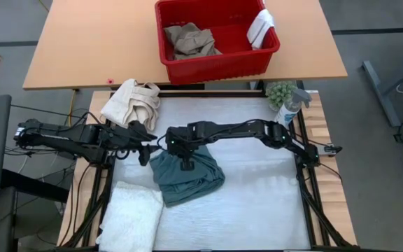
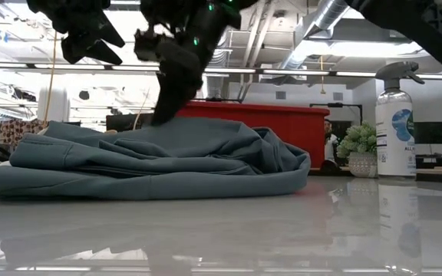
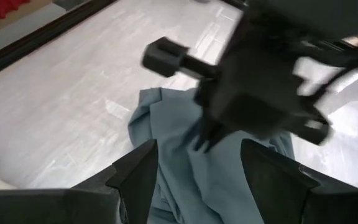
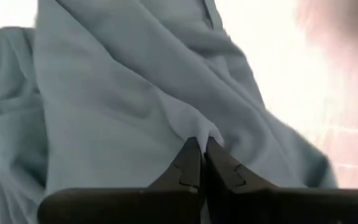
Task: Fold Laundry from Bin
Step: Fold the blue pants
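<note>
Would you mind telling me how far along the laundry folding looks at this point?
Done, apparently: a white towel lies folded at the table's front left. In hand: the right gripper is shut, pinching a ridge of the teal garment, which lies bunched mid-table; the left gripper hovers open beside it. Left: khaki trousers and a small white cloth remain in the red bin.

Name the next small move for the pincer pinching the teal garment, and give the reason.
Probably a short lift. The right pincer is shut on a fold of the teal garment, which lies crumpled on the table; raising that fold should let the cloth hang open for folding. The left pincer hovers open beside it, placed to catch another edge.
</note>
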